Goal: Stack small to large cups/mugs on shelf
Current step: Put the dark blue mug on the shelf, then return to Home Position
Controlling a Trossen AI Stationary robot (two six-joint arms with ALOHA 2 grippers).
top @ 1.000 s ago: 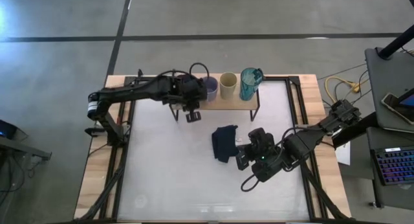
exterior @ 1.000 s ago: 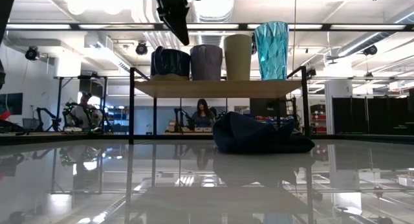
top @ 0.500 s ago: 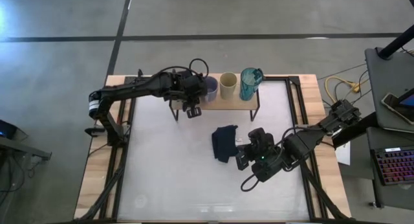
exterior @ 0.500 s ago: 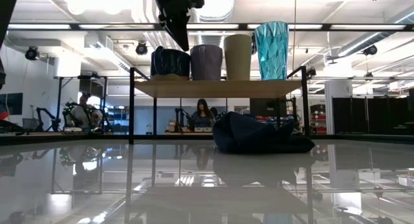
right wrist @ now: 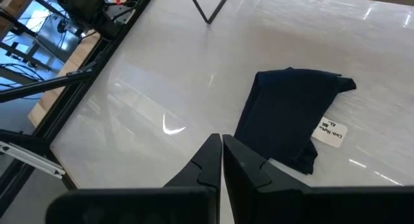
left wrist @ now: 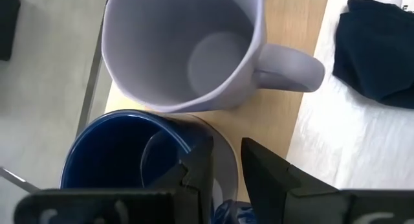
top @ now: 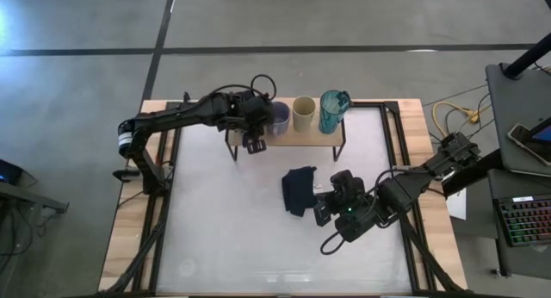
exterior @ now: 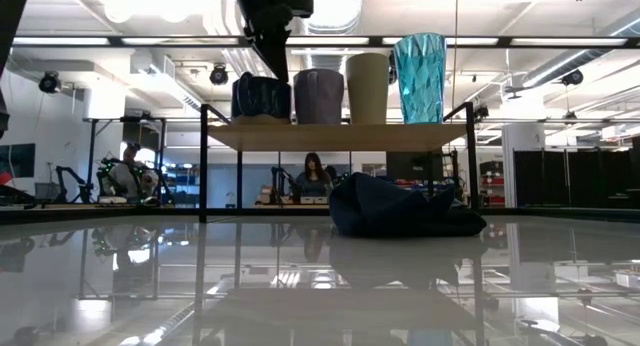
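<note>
Left claw [left wrist: 223,169], fingers slightly parted, straddles the dark blue mug [left wrist: 129,146] handle; a jerk could knock the adjacent grey-lavender mug [left wrist: 187,46].

Dark blue mug [left wrist: 123,153] cut off at the left wrist view's bottom edge, partly behind fingers [left wrist: 194,169]; handle grip not discernible.

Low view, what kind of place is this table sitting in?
Probably a robotics lab or workshop: behind the shelf with its mugs, an open hall with exposed ceiling ducting, another robot arm on a stand and seated people at benches.
</note>
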